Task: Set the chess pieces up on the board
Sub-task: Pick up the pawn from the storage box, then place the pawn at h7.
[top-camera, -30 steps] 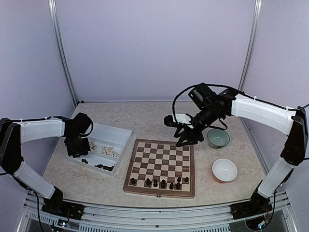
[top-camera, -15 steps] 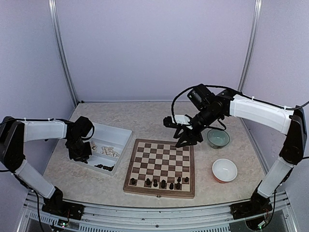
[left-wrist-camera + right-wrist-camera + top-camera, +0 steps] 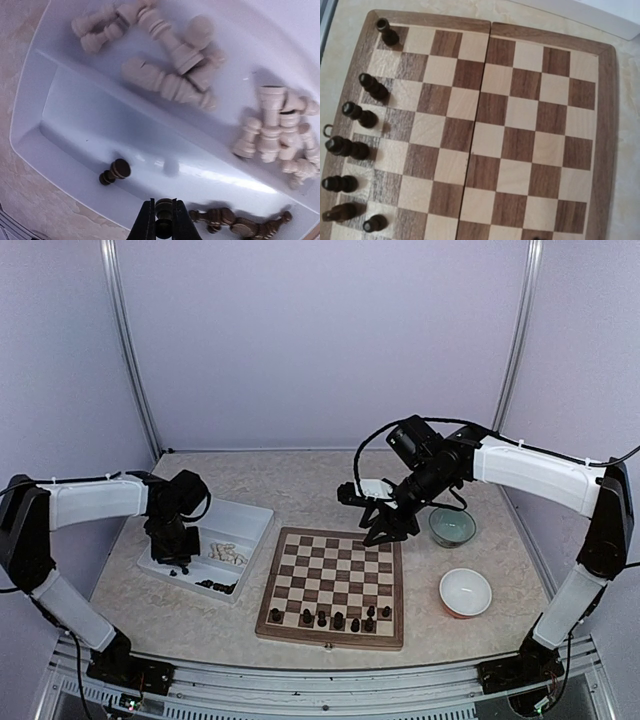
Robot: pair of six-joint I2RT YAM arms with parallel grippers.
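Note:
The board (image 3: 333,639) lies mid-table with several dark chess pieces (image 3: 322,618) standing along its near rows; in the right wrist view they line the left edge (image 3: 365,117) of the board (image 3: 520,125). My left gripper (image 3: 163,225) is down in the white tray (image 3: 90,115), shut on a dark pawn (image 3: 163,210). Another dark pawn (image 3: 114,171) lies loose beside it. Cream pieces (image 3: 170,85) and more dark ones (image 3: 235,222) lie in the tray. My right gripper (image 3: 385,527) hovers over the board's far edge, fingers apart, nothing seen between them.
The tray (image 3: 240,515) sits left of the board with my left gripper (image 3: 175,562) at its near left corner. A green bowl (image 3: 452,526) and a white bowl (image 3: 465,592) stand right of the board. Frame posts rise at the back corners.
My left gripper shifted slightly right over the tray and closed on a dark pawn. The right arm has barely moved.

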